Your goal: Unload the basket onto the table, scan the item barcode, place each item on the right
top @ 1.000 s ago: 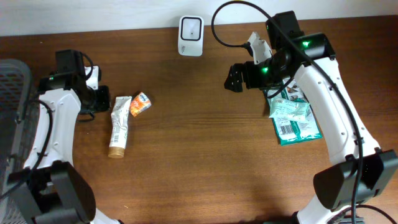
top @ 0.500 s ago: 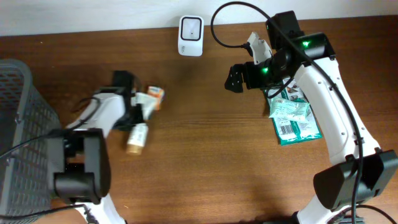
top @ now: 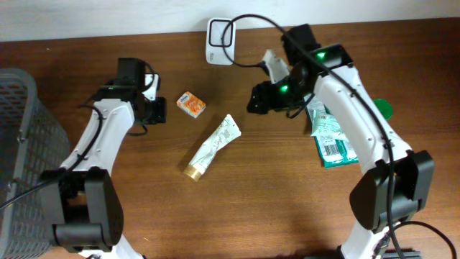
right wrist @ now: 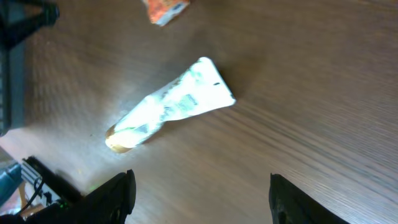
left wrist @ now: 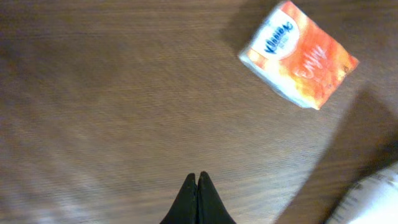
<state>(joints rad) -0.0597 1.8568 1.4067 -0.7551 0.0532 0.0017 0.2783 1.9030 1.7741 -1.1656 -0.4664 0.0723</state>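
A grey wire-mesh basket (top: 14,144) is standing far left of the left jaws, its contents unclear. Those jaws are pressing clenched, grasping nothing, over the brown wood-grain desk (top: 273,201). Just beside them a boxy orange tissue pack (left wrist: 298,55) is lying flat. A flattened white tube (right wrist: 168,106), gold-capped, is lying ahead of the right jaws, which are gaping released. Crinkly green packets (top: 338,147) are lying behind them.

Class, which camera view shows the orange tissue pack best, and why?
Left wrist view: the orange tissue pack appears large, its printed face clear. Overhead shows it small; right wrist cuts it off at the top edge.
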